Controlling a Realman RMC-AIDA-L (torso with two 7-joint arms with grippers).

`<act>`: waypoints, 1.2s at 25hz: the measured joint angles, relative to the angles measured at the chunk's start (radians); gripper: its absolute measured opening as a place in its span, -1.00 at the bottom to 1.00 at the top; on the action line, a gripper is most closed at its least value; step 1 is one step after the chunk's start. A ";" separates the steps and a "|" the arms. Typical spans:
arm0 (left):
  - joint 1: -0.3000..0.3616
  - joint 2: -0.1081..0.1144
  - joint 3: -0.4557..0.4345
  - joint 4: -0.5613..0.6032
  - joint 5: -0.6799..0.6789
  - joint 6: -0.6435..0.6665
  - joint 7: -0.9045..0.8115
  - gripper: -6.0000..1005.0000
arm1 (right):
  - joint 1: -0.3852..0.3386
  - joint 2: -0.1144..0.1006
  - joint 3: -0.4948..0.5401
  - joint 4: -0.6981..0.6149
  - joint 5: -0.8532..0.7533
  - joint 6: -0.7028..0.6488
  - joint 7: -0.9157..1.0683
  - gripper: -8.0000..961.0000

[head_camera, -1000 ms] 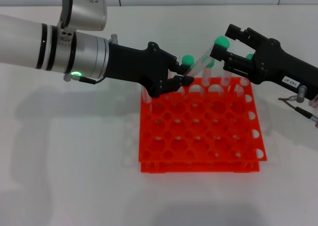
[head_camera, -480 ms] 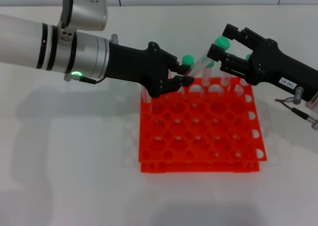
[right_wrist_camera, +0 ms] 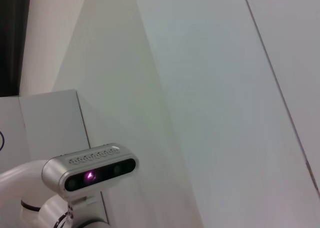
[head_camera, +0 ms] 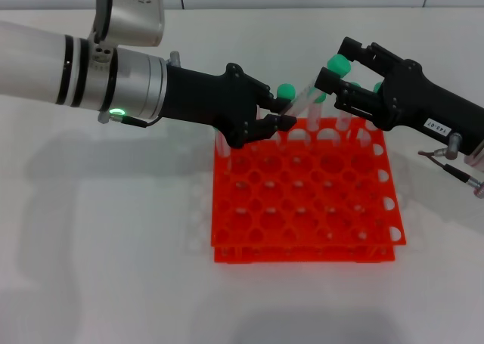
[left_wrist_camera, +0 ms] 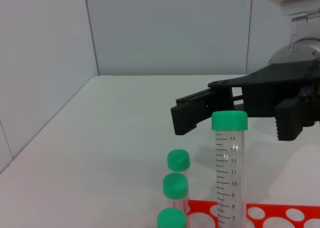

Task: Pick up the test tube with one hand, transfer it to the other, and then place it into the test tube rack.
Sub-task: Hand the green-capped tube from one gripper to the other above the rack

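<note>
The left pincer (head_camera: 278, 120), on the silver-white arm, is clenched on the lower end of the test tube (head_camera: 302, 100), holding it tilted above the far edge of the orange test tube rack (head_camera: 302, 200); the right pincer (head_camera: 333, 75), on the black arm, stands released with its fingers either side of the tube's green cap; other green-capped tubes (left_wrist_camera: 176, 186) stand in the rack's far row; the rack sits on the white desk (head_camera: 113, 246).
</note>
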State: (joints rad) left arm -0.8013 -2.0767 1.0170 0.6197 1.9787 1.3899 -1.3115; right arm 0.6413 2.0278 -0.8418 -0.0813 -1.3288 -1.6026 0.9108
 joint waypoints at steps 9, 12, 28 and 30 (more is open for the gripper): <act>-0.003 -0.002 0.003 0.000 0.000 -0.002 0.000 -0.53 | 0.003 0.000 -0.001 0.000 -0.006 0.003 -0.006 0.43; -0.004 -0.002 0.003 -0.001 0.000 -0.002 0.000 -0.53 | 0.003 0.000 0.000 0.000 -0.006 0.003 -0.011 0.32; -0.001 -0.003 0.019 -0.003 -0.013 -0.002 -0.011 -0.53 | -0.004 0.000 0.000 -0.002 -0.003 0.000 -0.012 -0.45; 0.000 -0.003 0.018 -0.002 -0.016 0.001 -0.021 -0.53 | -0.007 0.000 0.000 -0.004 -0.003 0.000 -0.012 -0.45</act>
State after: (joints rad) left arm -0.8011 -2.0799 1.0355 0.6180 1.9627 1.3911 -1.3328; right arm 0.6347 2.0278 -0.8420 -0.0857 -1.3314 -1.6030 0.8991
